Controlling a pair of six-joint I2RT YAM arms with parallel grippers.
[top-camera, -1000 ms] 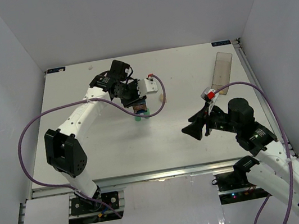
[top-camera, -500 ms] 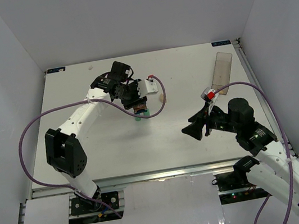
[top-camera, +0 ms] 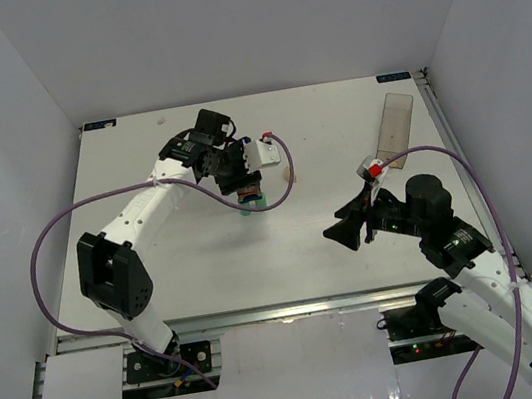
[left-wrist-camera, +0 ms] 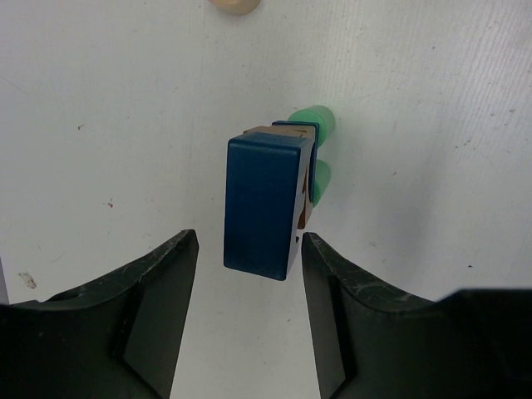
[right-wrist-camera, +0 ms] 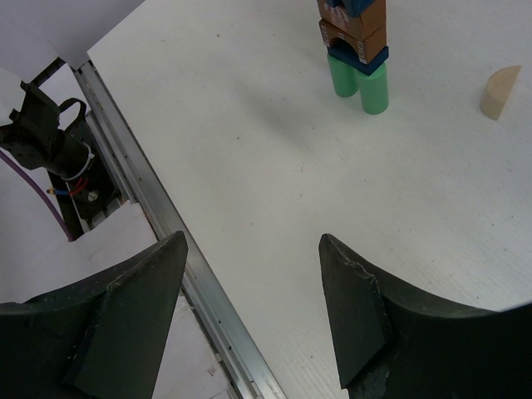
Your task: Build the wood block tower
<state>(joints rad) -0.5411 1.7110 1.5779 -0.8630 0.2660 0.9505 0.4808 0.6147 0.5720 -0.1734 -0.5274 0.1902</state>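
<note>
On the white table (top-camera: 216,268), left of centre, stands the wood block tower (right-wrist-camera: 356,46). Two green wooden cylinders (right-wrist-camera: 360,83) stand upright side by side and carry a blue wooden slab (right-wrist-camera: 359,55), then a brown wooden arch (right-wrist-camera: 352,32). A blue rectangular wooden block (left-wrist-camera: 261,208) sits on top.

The left gripper (left-wrist-camera: 249,241) hangs directly over this top block. Its fingers are spread to either side, pinching nothing, with a gap showing on one side. The step in hand is judged to be release of the top block. The next move calls for a straight vertical lift, without brushing the stack.

A tan rounded wooden piece (right-wrist-camera: 501,91) lies apart from the tower, not yet placed. The right gripper (right-wrist-camera: 249,249) hovers well away, spread and holding nothing.

A clear rectangular plastic box (top-camera: 399,128) lies at the far right (no block is visible inside it).
</note>
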